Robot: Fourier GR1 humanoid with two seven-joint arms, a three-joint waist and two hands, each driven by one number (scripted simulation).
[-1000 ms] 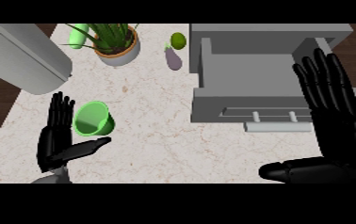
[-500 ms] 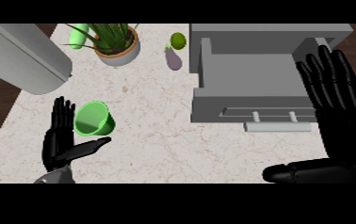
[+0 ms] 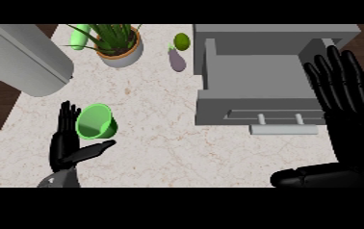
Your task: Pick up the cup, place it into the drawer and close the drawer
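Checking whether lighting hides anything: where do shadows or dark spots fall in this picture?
Head view: even light, no glare; the black left hand and right hand show little surface detail; the green cup and the open drawer read clearly.

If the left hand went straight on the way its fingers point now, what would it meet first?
Probably the green cup: the left hand is open, fingers pointing up the counter, with the cup just beside its fingertips. Height is unclear, so it may only brush the cup's left side.
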